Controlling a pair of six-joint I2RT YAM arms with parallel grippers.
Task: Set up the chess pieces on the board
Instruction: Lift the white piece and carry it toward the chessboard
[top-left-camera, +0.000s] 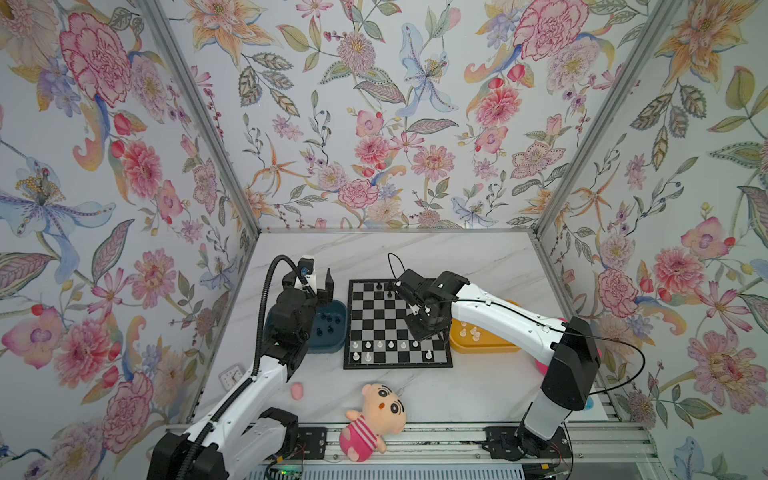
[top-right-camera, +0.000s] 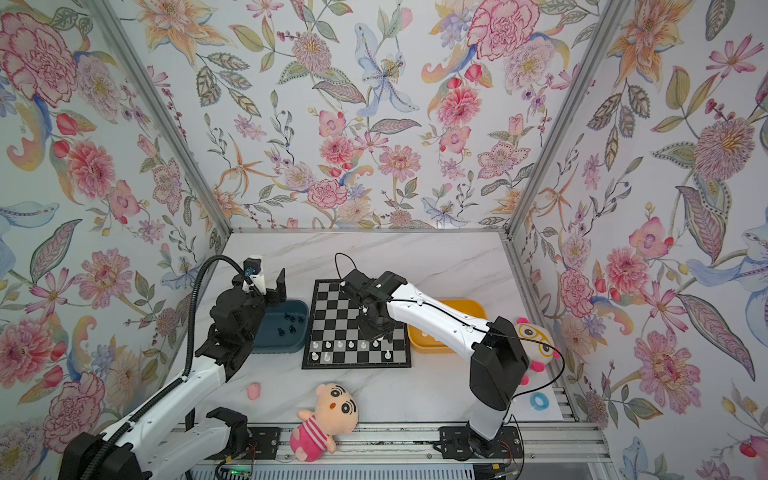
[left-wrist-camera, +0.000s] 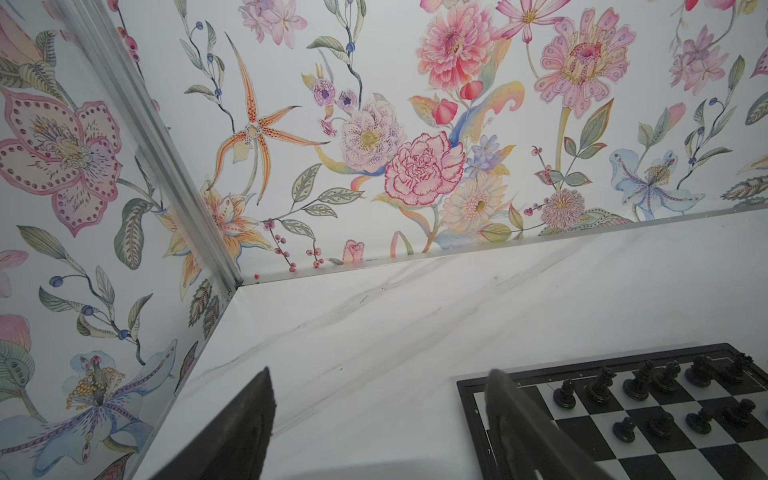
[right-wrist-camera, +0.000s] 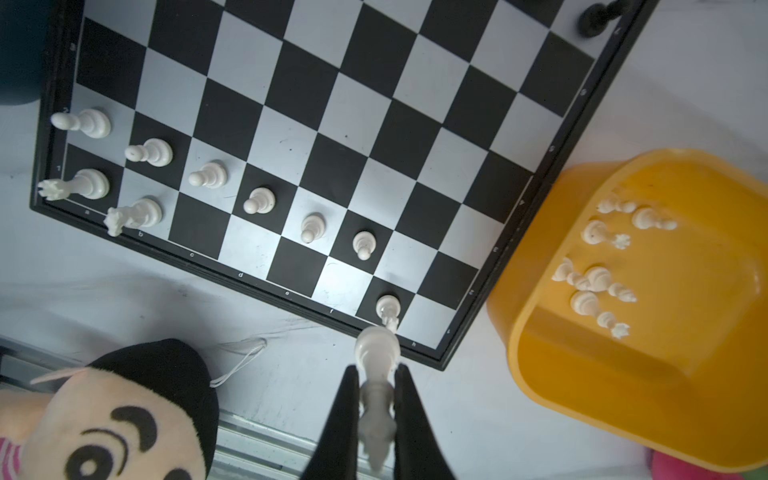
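The right gripper (right-wrist-camera: 376, 376) clamps a white piece (right-wrist-camera: 377, 353), base down, over the board's (right-wrist-camera: 316, 95) near-right squares, while the left gripper (left-wrist-camera: 380, 374) stands open, farther off.

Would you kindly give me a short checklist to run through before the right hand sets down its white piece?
1. Right hand shut on the white piece: ok.
2. Bare squares on the board in white's back row: ok, several are free.
3. Clearance from the standing white piece nearest the held one: cannot tell.
4. Left hand open, holding nothing, off to the board's side: ok.
5. More white pieces waiting in the yellow tray: ok.
6. Which kind of piece is held: cannot tell.
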